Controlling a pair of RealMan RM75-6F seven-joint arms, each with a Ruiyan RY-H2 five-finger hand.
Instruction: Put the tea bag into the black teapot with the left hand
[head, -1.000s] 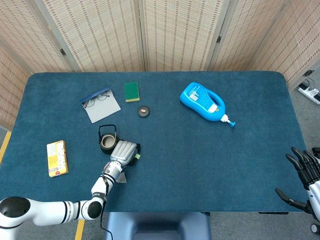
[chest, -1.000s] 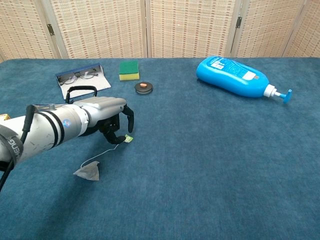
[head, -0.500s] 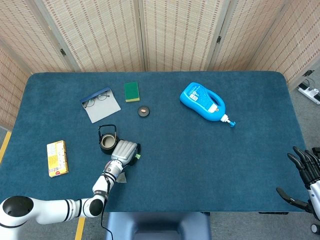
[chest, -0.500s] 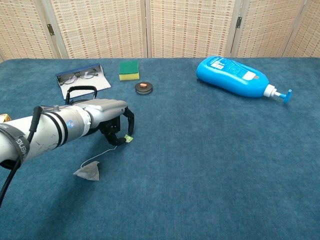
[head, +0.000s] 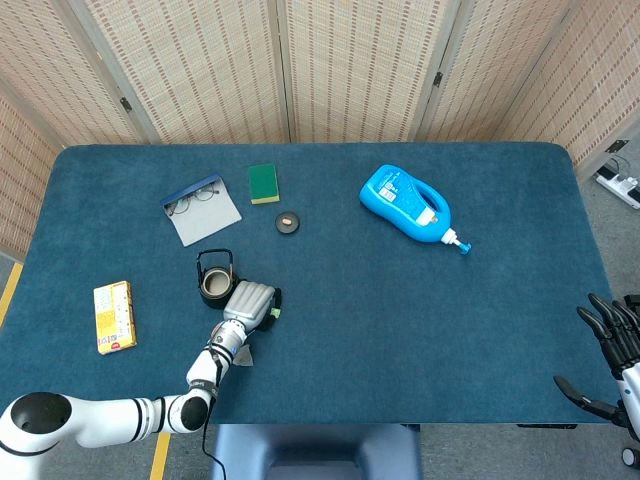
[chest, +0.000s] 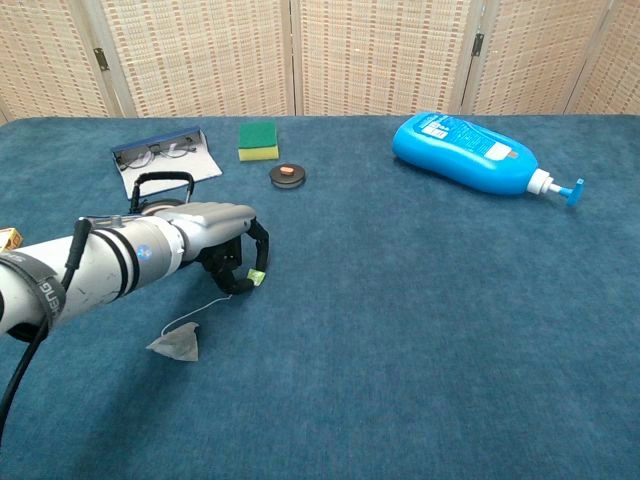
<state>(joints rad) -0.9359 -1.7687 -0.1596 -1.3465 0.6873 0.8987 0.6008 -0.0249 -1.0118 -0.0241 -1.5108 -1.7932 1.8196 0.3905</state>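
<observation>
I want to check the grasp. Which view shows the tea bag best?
The chest view: the tea bag lies on the table, its string rising to the tag at the left hand. In the head view that hand and its arm hide most of the bag.
</observation>
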